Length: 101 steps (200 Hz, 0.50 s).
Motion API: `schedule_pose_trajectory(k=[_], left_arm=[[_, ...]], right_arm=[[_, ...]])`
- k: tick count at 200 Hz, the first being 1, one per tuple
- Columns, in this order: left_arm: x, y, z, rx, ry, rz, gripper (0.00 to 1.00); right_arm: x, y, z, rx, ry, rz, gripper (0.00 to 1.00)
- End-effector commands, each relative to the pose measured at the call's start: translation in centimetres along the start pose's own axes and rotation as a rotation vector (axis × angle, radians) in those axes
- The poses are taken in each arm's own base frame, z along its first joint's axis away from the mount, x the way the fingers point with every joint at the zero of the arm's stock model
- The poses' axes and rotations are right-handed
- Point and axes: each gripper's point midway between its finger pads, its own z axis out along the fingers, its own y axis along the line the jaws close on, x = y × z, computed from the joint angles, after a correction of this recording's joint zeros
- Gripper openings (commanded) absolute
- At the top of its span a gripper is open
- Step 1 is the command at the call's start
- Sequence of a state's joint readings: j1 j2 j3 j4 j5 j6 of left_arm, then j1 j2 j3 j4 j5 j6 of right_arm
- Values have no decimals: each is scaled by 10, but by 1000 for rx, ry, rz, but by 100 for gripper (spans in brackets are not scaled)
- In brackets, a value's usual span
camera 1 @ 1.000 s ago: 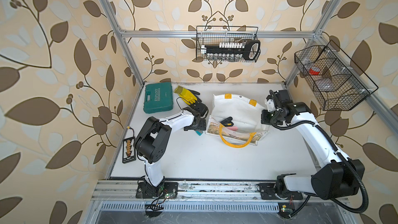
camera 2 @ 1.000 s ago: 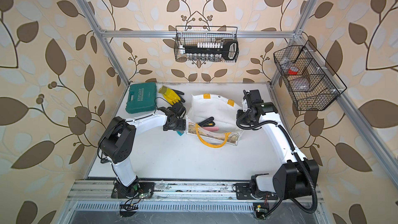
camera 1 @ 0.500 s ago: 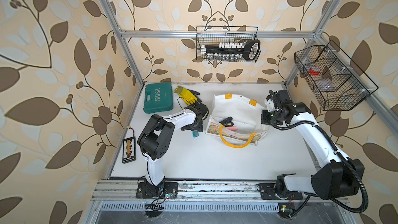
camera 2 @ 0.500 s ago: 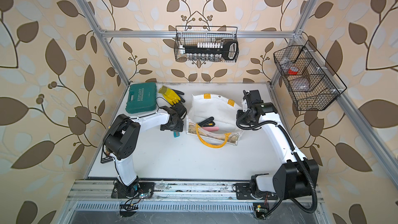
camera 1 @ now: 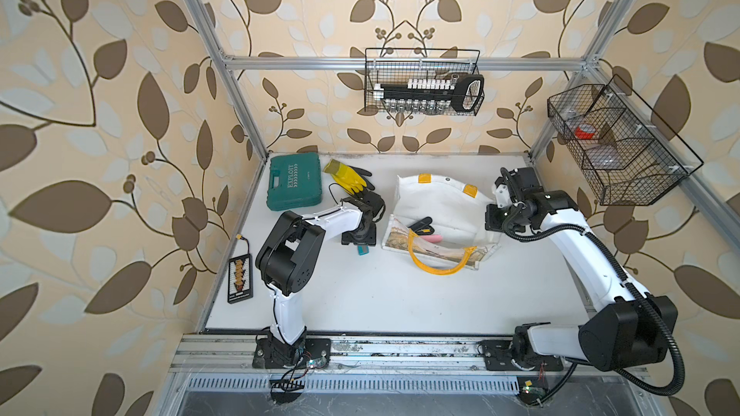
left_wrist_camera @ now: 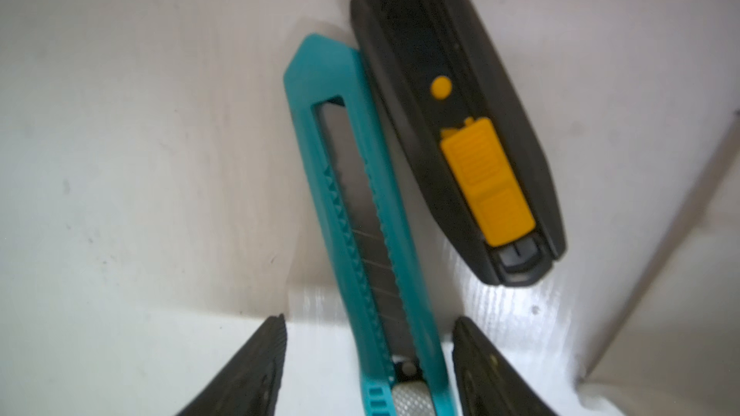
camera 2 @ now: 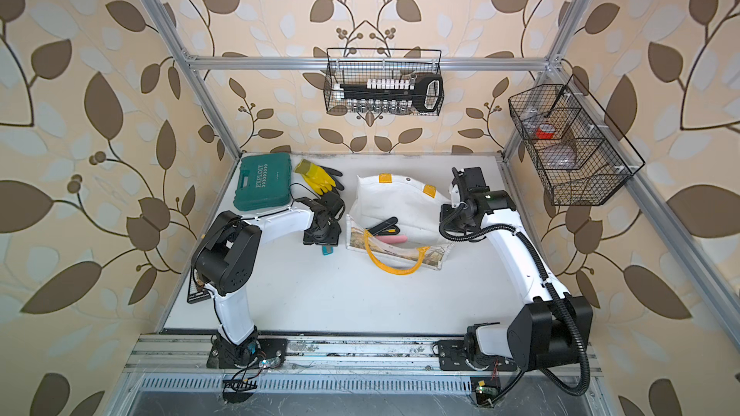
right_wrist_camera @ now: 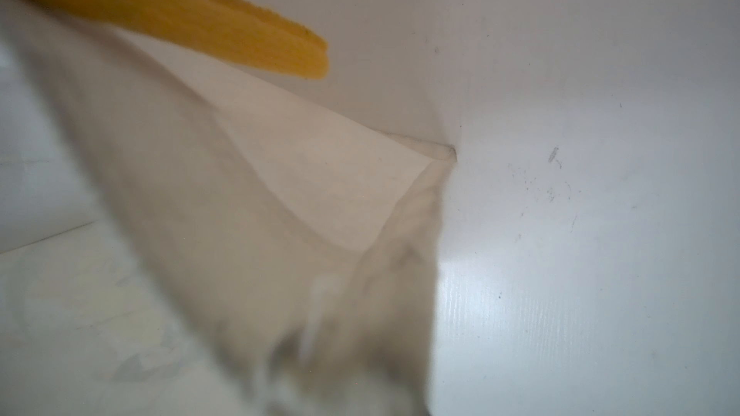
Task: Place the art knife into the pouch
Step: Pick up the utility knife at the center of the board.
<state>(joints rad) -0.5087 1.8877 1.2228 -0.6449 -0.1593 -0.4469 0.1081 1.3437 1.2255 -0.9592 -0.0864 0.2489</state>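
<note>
The art knife, a teal snap-off cutter, lies flat on the white table just left of the pouch; only its end shows in both top views. My left gripper points down over it. In the left wrist view the left gripper is open, one finger on each side of the knife with a gap to both. The pouch lies open at mid-table, white inside, its yellow handle toward the front. My right gripper is shut on the pouch's right edge; blurred pouch fabric hides its jaws.
A black cutter with a yellow slider lies right beside the teal one. Another black cutter and a pink item lie in the pouch. A green tool case and yellow gloves sit back left. Wire baskets hang above.
My left arm has shifted a little over the teal knife and its jaws have narrowed around it. The right arm and the pouch have not moved.
</note>
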Motion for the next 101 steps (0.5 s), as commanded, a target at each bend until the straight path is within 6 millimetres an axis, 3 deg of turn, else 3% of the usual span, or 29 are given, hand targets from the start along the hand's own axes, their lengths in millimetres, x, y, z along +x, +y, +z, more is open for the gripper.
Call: schedule_pose_trajectory(k=[1, 47, 101], left_arm=[[24, 14, 11, -23, 77, -7, 62], [40, 27, 24, -1, 121, -64, 54], [45, 35, 25, 1, 133, -79, 41]], right_arm=[[6, -1, 2, -5, 12, -7, 0], [5, 1, 2, -11, 11, -8, 0], [5, 1, 2, -14, 9, -7, 0]])
